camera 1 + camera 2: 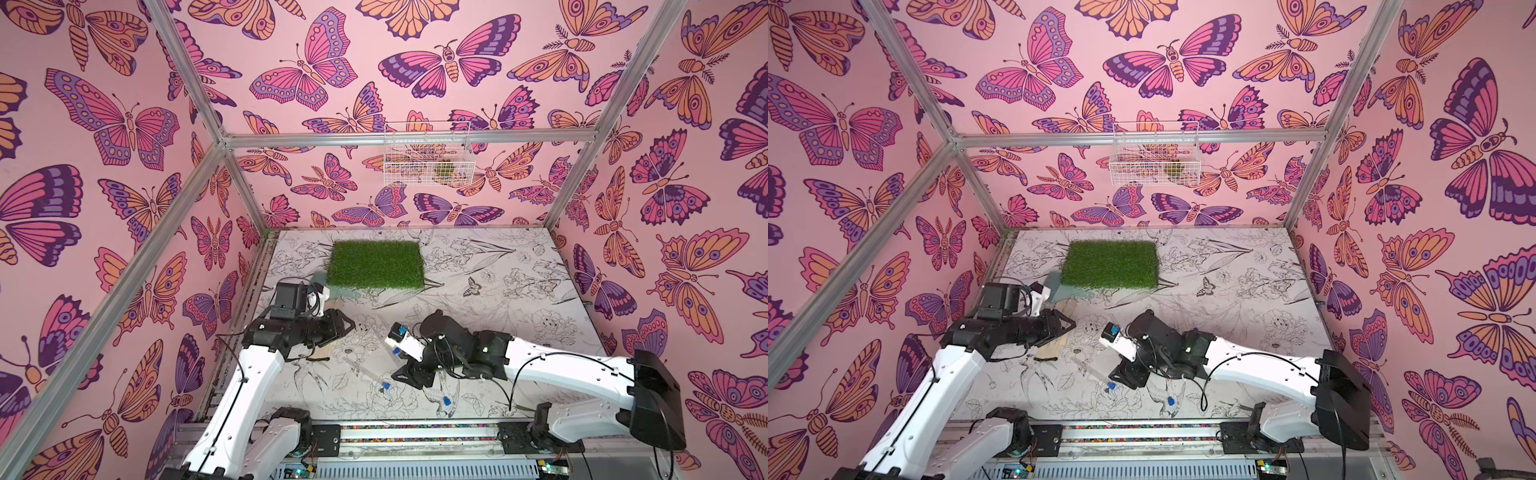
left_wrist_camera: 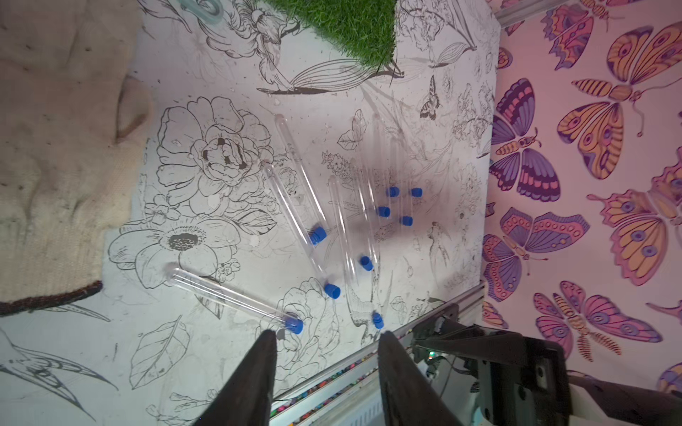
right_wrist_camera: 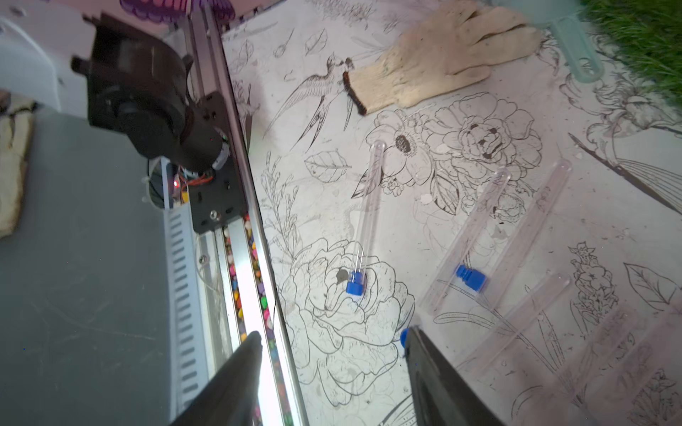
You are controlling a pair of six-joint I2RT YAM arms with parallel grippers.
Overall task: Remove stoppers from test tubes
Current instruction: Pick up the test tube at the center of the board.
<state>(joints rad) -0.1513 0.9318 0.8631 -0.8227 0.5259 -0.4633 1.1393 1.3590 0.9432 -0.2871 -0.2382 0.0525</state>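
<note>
The left gripper [image 2: 328, 333] has its jaws spread with nothing between them. It hangs above the desk [image 2: 206, 332] near the cream knit glove [image 2: 55, 147], most of which lies hidden under the arm in both top views. Close to the fingertips in the left wrist view lies one clear test tube [image 2: 232, 298], flat on the desk. Its rounded end is near the glove's dark cuff, and its blue stopper [image 2: 295, 326] is plugged into the end away from the glove.

Farther from the glove, more test tubes [image 2: 295, 177] lie in a loose fan, several capped with stoppers [image 2: 317, 235]. The farthest ones are blurred, so I cannot count them. One small blue cap [image 2: 377, 320] lies apart from the fan, and no tube shows at it.

The right gripper [image 3: 332, 333] is also spread and empty, hovering low on the side of the tubes away from the glove. A stopper shows at the edge of one of its fingers, partly hidden, and I cannot tell whether they touch.

Beyond the glove's fingers lies an artificial grass mat [image 1: 376, 264].
</note>
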